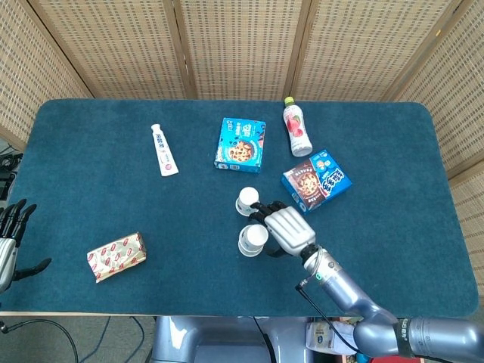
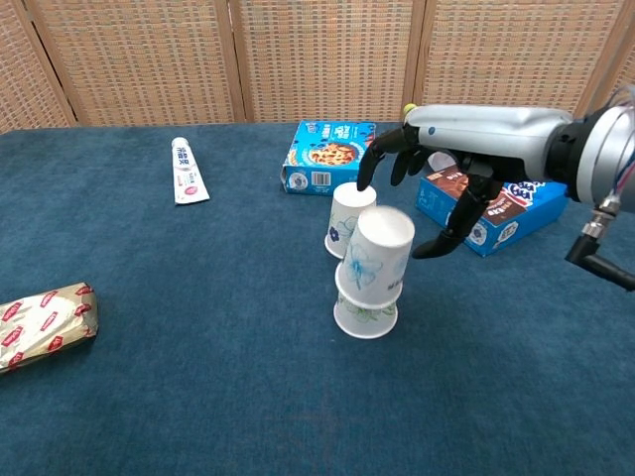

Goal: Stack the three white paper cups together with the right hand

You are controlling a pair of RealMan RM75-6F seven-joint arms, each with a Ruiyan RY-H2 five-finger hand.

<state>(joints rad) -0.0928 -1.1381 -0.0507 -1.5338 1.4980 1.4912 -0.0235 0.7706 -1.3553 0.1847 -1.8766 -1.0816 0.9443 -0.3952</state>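
Observation:
Two white paper cups with flower prints stand upside down, one sleeved over the other: the top cup (image 2: 375,260) sits slightly tilted on the bottom cup (image 2: 364,312). From the head view this stack (image 1: 253,240) is near the table's middle front. The third cup (image 2: 345,218) (image 1: 247,200) stands upside down just behind it. My right hand (image 2: 429,177) (image 1: 286,231) hovers to the right of the stack with fingers spread, holding nothing and clear of the top cup. My left hand (image 1: 9,236) hangs at the table's left front corner, fingers apart and empty.
A blue cookie box (image 2: 329,156) lies behind the cups and a second blue box (image 2: 493,210) lies under my right forearm. A pink-label bottle (image 1: 296,128), a toothpaste tube (image 1: 163,150) and a gold-red snack packet (image 2: 42,323) also lie on the blue cloth.

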